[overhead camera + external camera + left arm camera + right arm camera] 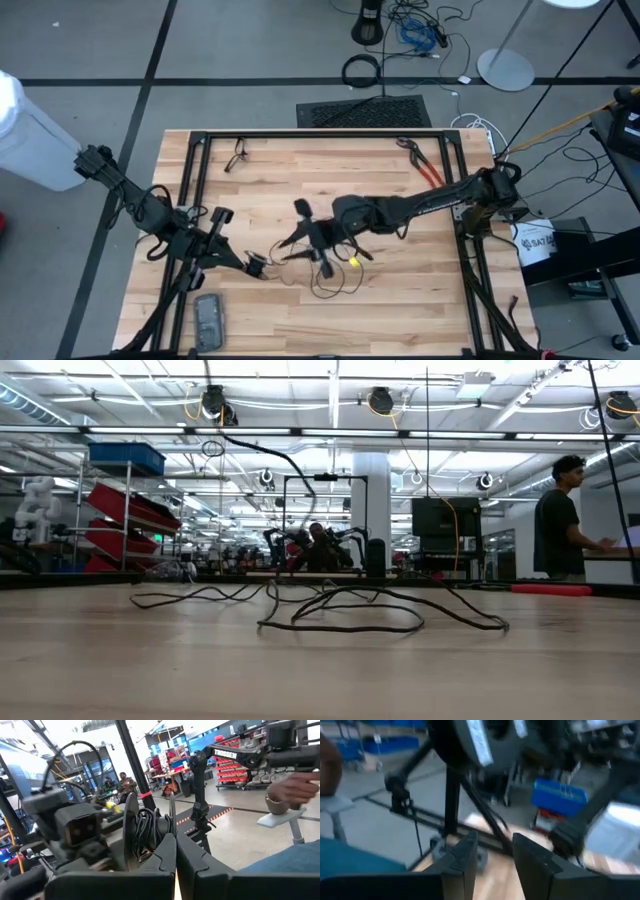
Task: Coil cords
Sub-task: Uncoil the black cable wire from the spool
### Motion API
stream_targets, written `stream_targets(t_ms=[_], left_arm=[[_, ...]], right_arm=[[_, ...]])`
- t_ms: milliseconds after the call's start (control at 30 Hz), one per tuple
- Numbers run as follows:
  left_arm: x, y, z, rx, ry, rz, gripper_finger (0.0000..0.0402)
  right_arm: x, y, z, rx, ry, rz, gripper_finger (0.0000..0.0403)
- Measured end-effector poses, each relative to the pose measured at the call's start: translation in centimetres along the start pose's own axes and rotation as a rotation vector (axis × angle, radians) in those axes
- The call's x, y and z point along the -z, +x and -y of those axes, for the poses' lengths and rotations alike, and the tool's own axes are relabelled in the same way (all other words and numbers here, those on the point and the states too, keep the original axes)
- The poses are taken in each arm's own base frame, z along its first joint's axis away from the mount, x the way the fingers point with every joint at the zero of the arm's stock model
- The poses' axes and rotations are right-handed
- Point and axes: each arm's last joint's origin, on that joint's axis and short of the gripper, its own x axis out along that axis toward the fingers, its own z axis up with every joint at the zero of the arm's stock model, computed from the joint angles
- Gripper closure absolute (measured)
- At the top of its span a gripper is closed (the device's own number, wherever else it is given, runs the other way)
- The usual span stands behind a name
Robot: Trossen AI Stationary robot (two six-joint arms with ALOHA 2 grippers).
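The thin black cord (335,278) lies in loose loops on the wooden table's middle, flat on the boards (340,612). My left gripper (255,265) hovers left of those loops, shut (175,852), with a spool of cord at its fingertips. My right gripper (312,238) reaches in level from the table's right, above the cord. Its fingers stand apart (492,855), and nothing shows plainly between them. My left gripper is shut, with a spool of wound cord at its fingertips. The fingers themselves hide the exact place of the pinch. From the gripper a strand (280,258) runs toward the table's right, down to the loops on the boards.
Red-handled pliers (425,165) lie at the far right and a small black object (237,155) at the far left. A grey device (208,320) sits near the front left. Black frame rails (195,190) border the table. A person (562,520) stands beyond it.
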Motion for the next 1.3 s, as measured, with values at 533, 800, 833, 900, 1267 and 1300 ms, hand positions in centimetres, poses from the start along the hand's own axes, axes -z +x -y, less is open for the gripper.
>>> stream_targets(t_ms=[533, 800, 833, 900, 1267, 1300], left_arm=[[0.1, 0.1, 0.1, 0.002, -0.024, -0.007, 0.0401], [0.2, 0.3, 0.1, 0.004, -0.023, -0.012, 0.0401], [0.3, 0.4, 0.2, 0.005, -0.022, -0.015, 0.0401], [0.4, 0.5, 0.2, 0.008, -0.018, -0.023, 0.0401], [0.7, 0.9, 0.3, -0.004, 0.007, -0.037, 0.0401], [0.7, 0.9, 0.3, -0.004, 0.007, -0.037, 0.0401]], right_arm=[[2.4, 2.8, -0.6, 0.08, -0.148, 0.096, 0.0289], [2.4, 2.8, -0.7, 0.078, -0.146, 0.099, 0.0229], [2.3, 2.8, -0.7, 0.078, -0.145, 0.101, 0.0222], [2.2, 2.8, -0.7, 0.08, -0.145, 0.115, 0.0213], [2.0, 2.8, -0.7, 0.052, -0.13, 0.141, 0.0242], [2.0, 2.7, -0.7, 0.051, -0.128, 0.142, 0.0252]])
